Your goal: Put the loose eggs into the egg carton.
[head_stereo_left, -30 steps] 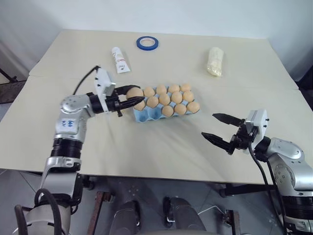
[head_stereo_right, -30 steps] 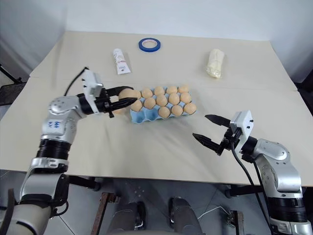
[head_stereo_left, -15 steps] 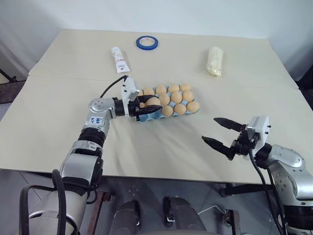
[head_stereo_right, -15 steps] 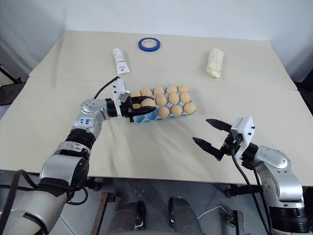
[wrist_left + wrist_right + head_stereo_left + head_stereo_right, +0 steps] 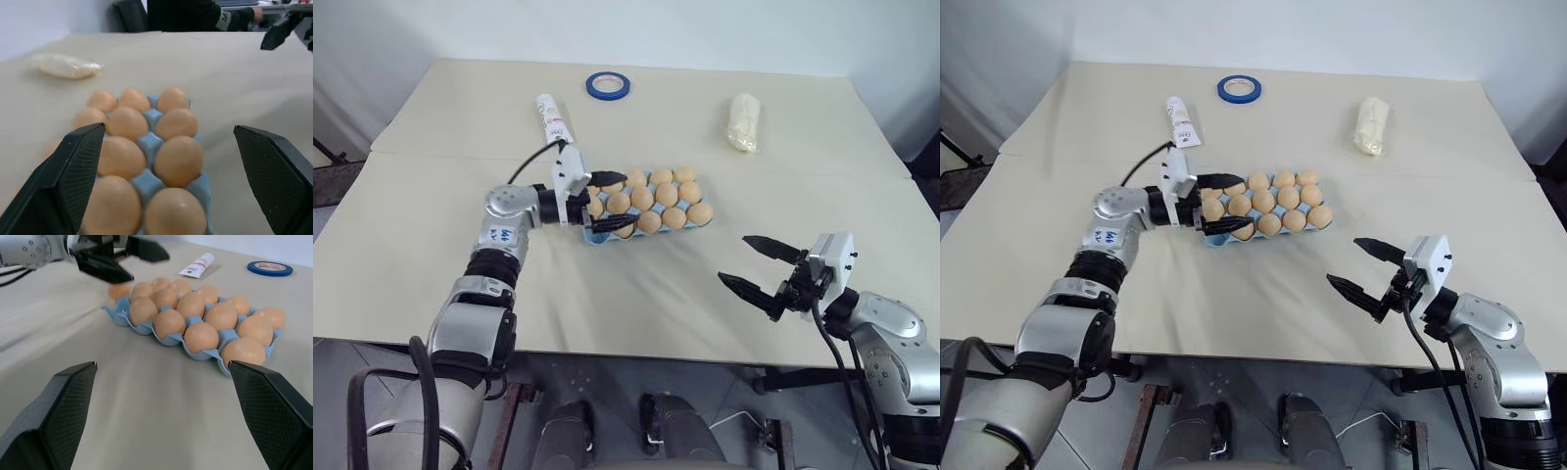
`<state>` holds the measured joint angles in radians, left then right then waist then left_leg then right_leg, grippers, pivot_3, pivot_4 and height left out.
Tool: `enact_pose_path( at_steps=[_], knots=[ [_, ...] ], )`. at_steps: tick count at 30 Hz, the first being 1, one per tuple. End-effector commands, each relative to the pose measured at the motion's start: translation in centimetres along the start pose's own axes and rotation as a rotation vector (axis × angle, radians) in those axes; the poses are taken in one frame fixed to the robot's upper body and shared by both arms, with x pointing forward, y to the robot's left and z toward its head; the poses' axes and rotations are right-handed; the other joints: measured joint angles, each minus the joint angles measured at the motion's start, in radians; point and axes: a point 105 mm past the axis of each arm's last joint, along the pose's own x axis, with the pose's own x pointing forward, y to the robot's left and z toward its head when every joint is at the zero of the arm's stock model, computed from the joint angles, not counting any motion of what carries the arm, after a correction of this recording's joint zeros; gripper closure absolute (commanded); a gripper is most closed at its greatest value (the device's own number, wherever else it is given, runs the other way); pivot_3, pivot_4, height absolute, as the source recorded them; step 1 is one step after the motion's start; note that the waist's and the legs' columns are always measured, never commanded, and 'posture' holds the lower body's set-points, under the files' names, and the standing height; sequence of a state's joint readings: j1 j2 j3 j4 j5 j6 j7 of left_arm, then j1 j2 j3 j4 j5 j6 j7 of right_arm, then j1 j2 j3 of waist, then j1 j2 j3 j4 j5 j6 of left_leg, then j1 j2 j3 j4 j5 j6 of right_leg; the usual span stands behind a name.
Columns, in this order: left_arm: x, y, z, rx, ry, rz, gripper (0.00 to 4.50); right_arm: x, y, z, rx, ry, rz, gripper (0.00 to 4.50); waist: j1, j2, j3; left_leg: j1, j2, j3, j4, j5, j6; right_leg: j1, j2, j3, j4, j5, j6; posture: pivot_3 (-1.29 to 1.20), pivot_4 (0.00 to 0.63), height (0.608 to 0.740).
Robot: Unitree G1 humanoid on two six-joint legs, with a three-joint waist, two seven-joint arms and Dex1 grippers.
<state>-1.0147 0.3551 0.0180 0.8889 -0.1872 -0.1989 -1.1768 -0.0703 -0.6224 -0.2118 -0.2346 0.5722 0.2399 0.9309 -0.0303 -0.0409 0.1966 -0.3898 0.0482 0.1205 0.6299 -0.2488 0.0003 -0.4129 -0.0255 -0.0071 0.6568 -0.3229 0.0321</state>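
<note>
Fifteen cups in the carton (image 5: 599,235) by the look of it, three rows of five, and every cup seen from the head views except the one at the near left corner has an egg in it. The eggs (image 5: 654,203) all look the same pale tan, so the once-loose ones can't be told apart from the rest.

The carton sits roughly mid-table (image 5: 636,294), long side running left to right and a bit skewed. The left gripper (image 5: 606,201) is at the carton's left end, fingers spread wide, one over the far row and one at the near edge, with the end eggs between them. It isn't pinching anything. From the left wrist view the two black fingers (image 5: 73,166) stand on either side of the rows, eggs lined up between them.

The right gripper (image 5: 758,264) hangs over bare table well to the right of the carton and nearer the robot, also spread wide and holding nothing.

Farther back on the table: a blue tape ring (image 5: 608,85), a white tube (image 5: 553,117) lying flat just behind the left arm, and a pale lumpy bundle (image 5: 745,121) off to the right.
</note>
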Motion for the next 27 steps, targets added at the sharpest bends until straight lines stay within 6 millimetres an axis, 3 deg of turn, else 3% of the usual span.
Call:
enact_pose_path(
  at_steps=[1,4,10,13,19,22,27],
  knots=[
    [-2.7,1.0,2.4,0.069,-0.058,0.093,0.01,-0.2,-0.2,1.4,-0.045,-0.033,0.01,0.0,-0.001,0.0,0.0,0.0,0.0,0.0,0.0,0.0,0.0,0.0,0.0,0.0,0.0,0.0,0.0,0.0,0.15,0.74],
    [-4.5,0.9,2.7,0.068,-0.052,0.154,0.01,-0.2,-0.2,1.3,-0.04,-0.031,0.018,0.0,-0.002,0.0,0.0,0.001,0.0,0.0,0.0,0.0,0.0,0.0,0.0,0.001,0.001,0.0,0.0,0.0,0.15,0.74],
    [-10.2,-0.5,1.5,0.008,0.005,0.345,0.01,0.5,-0.2,1.2,-0.018,-0.049,0.055,0.0,-0.002,0.0,0.0,0.002,0.0,0.0,0.001,0.001,0.0,0.001,-0.001,0.001,0.003,0.0,0.0,0.0,0.15,0.74],
    [-12.1,-1.6,0.5,-0.039,0.056,0.41,0.01,0.5,-0.1,1.2,-0.008,-0.053,0.071,0.0,0.0,0.0,0.0,0.002,0.0,-0.001,0.001,0.001,0.0,0.001,-0.001,0.0,0.003,0.0,0.0,0.0,0.15,0.74],
    [-17.8,-3.8,-2.2,-0.124,0.133,0.653,0.01,0.8,0.1,0.7,0.012,-0.047,0.081,0.0,0.0,0.0,0.0,0.003,0.0,-0.001,0.0,0.0,0.001,0.002,-0.002,0.001,0.001,0.0,0.0,0.0,0.15,0.74],
    [-19.1,-4.5,-2.6,-0.145,0.143,0.717,0.01,0.9,0.1,0.7,0.015,-0.048,0.085,0.0,0.001,0.0,0.0,0.003,0.0,-0.001,-0.001,0.0,0.001,0.002,-0.002,0.0,0.002,0.0,-0.001,0.0,0.15,0.74],
    [-19.5,-5.0,-2.4,-0.156,0.144,0.746,0.01,1.1,0.1,0.7,0.016,-0.048,0.089,0.0,0.003,0.0,0.0,0.002,0.0,-0.002,-0.001,-0.003,-0.003,0.002,-0.004,0.0,0.001,0.0,-0.002,0.0,0.15,0.74]
  ],
)
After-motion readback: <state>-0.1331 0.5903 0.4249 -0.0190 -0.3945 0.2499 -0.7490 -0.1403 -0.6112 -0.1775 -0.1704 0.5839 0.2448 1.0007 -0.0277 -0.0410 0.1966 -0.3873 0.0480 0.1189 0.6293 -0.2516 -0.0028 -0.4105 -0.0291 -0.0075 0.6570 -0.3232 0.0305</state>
